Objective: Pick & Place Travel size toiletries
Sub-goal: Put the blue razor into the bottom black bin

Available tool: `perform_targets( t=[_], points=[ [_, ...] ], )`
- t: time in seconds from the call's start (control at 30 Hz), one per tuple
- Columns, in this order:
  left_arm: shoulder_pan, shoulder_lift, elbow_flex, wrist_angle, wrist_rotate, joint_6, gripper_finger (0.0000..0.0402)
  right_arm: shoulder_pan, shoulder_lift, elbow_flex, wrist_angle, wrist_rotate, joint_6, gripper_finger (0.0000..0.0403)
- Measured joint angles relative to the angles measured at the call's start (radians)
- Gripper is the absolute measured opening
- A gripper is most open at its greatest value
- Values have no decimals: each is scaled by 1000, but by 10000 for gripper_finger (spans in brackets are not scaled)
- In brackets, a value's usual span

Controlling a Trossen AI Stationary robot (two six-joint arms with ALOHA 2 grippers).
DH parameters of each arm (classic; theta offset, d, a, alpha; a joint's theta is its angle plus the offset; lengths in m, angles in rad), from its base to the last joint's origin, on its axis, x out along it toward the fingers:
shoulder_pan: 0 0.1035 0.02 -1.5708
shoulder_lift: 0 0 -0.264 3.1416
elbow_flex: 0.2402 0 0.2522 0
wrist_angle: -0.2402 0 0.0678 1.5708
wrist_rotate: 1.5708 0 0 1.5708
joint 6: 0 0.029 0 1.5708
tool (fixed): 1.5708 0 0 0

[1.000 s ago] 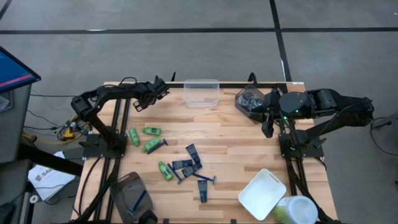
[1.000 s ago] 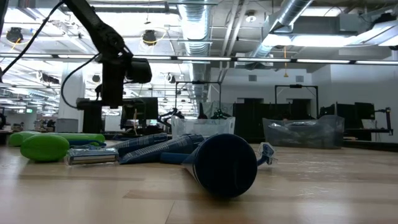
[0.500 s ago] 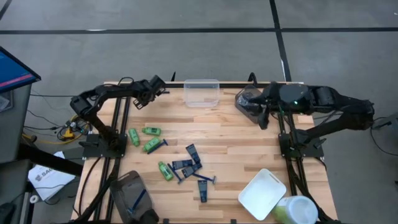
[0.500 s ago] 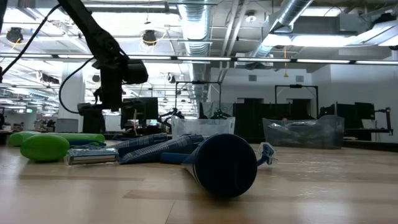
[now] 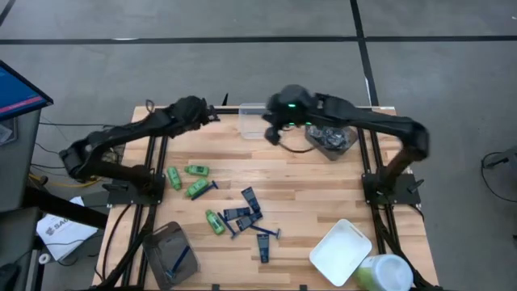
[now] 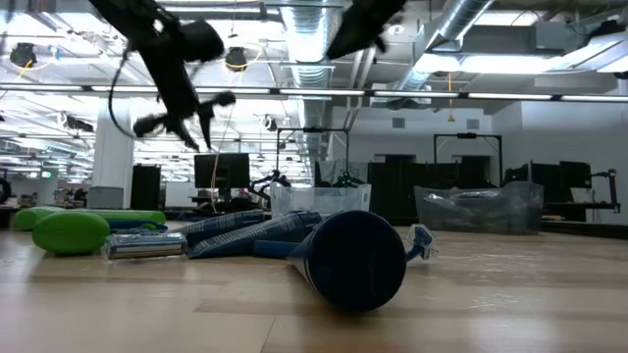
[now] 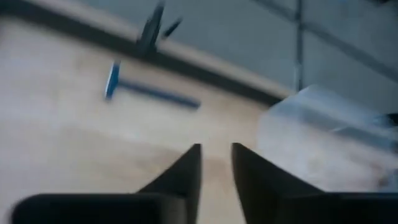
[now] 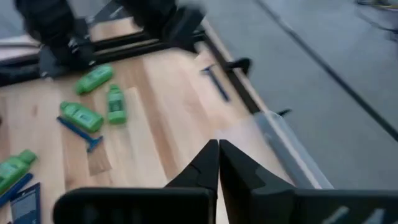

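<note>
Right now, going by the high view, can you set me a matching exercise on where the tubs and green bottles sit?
Things:
1. clear tub
2. white tub
3. grey-brown tub
4. green bottles

Places on the table:
A. bottom-right corner
B. left half, lying loose
C. top edge, middle
D. bottom-left corner

Pairs: 1-C, 2-A, 3-D, 4-B
</note>
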Motion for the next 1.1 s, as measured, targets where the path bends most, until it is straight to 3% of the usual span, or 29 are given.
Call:
perform_targets(
  t=[0.13, 0.3, 0.47, 0.6, 0.77, 0.93, 1.1],
  points=[
    [16, -82, 0, 15, -121, 100, 10, -4, 147, 163, -78, -71, -13, 3],
    [83, -32, 0, 1, -180, 190, 1, 11, 200, 318, -248, -83, -31, 1],
    [131, 88, 0, -70, -175, 194, 1, 39, 152, 341, -313, -84, -29, 1],
    [155, 154, -1, -88, -140, 211, 0, 43, 94, 343, -369, -80, -23, 1],
    [138, 136, -1, -108, -116, 334, 0, 43, 51, 342, -426, -75, -15, 0],
    [114, 103, -38, -106, 55, 493, 0, 43, 12, 342, -452, -72, -15, 0],
    [100, 123, -184, 10, 159, 484, 0, 43, 5, 341, -455, -71, -20, 0]
  ],
)
